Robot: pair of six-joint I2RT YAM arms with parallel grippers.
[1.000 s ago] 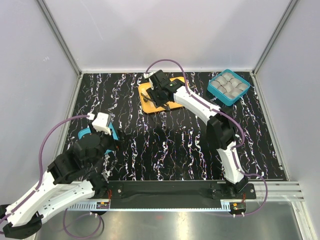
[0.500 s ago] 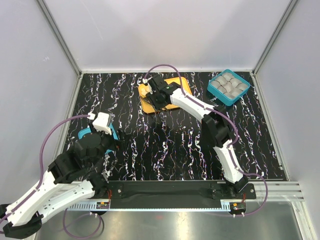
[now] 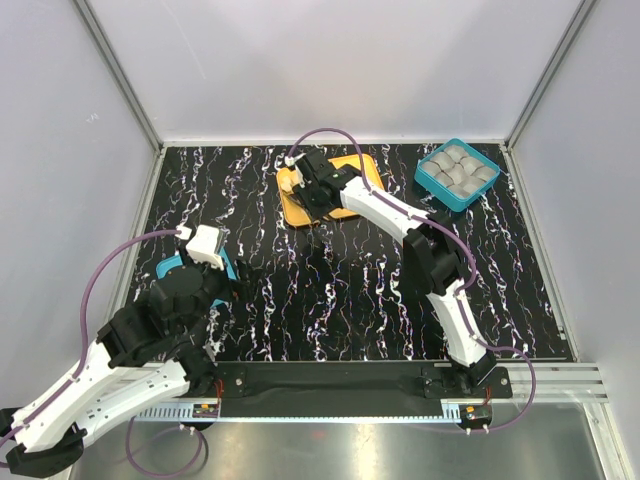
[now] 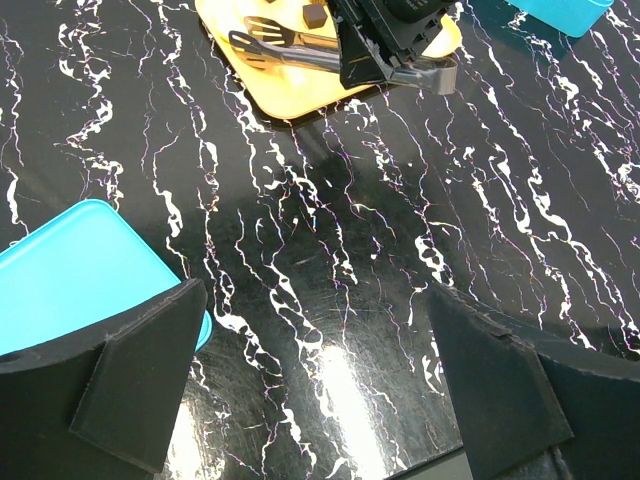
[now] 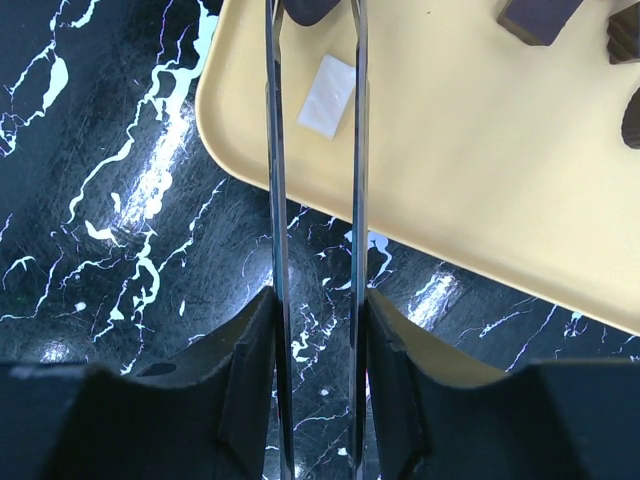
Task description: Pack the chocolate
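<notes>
While the right jaws are clamping the tongs, narrow arms reaching ahead over the tray, picking is under way. A white piece is lying between the arms; a dark chocolate is sitting at their tips, grip uncertain. Next comes a lift toward the box, far right. The left jaws are hanging wide over the desk, a lid beside them, blocking nothing.

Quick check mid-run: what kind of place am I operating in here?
Probably a lab robot cell: plain white panel walls in aluminium framing, a black marbled table, and the left arm and right arm bolted to a rail at its near edge.
</notes>
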